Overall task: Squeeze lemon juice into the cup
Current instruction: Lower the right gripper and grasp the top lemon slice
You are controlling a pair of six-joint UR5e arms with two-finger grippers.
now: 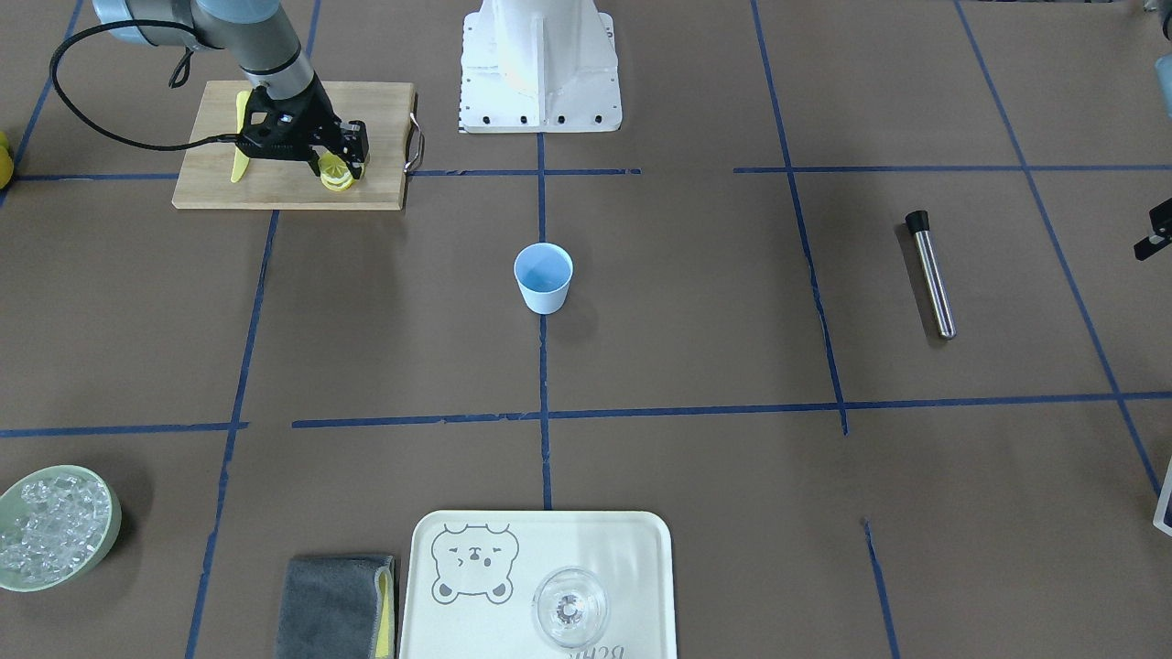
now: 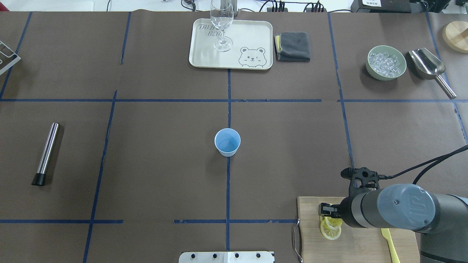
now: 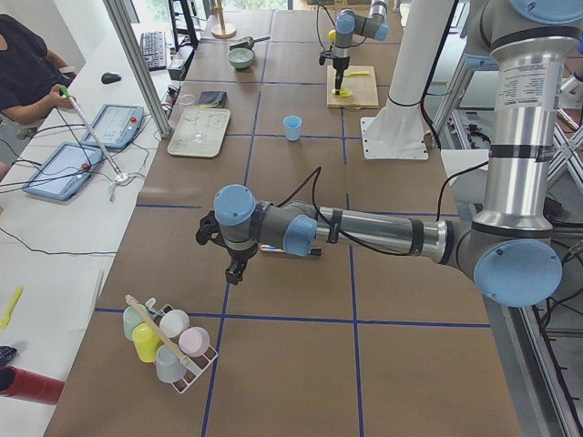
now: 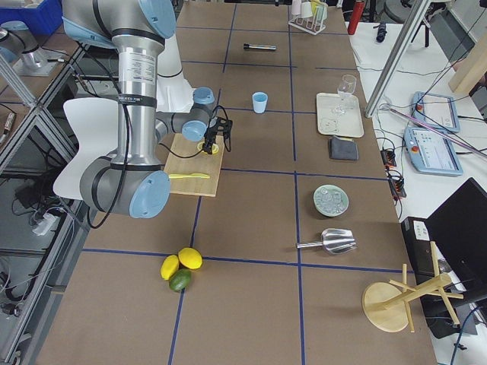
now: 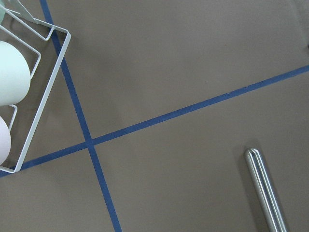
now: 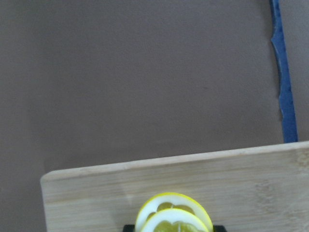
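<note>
My right gripper (image 1: 341,157) hangs over the wooden cutting board (image 1: 275,188) and is closing around a yellow-rimmed lemon slice (image 6: 175,223), not yet lifted from the board. A second slice (image 2: 331,233) lies on the board under it. The fingers (image 2: 326,209) are partly hidden by the wrist in the overhead view. The light-blue cup (image 1: 543,279) stands upright at the table's middle (image 2: 227,142), well apart from the board. My left gripper (image 3: 235,271) hovers over the far end of the table; I cannot tell whether it is open or shut.
A yellow knife (image 1: 242,137) lies on the board. A steel muddler (image 2: 45,153) lies on the robot's left. A tray (image 2: 204,47) with a clear glass (image 2: 222,25), a grey cloth (image 2: 292,45), an ice bowl (image 2: 387,63) and a scoop (image 2: 427,65) line the far edge.
</note>
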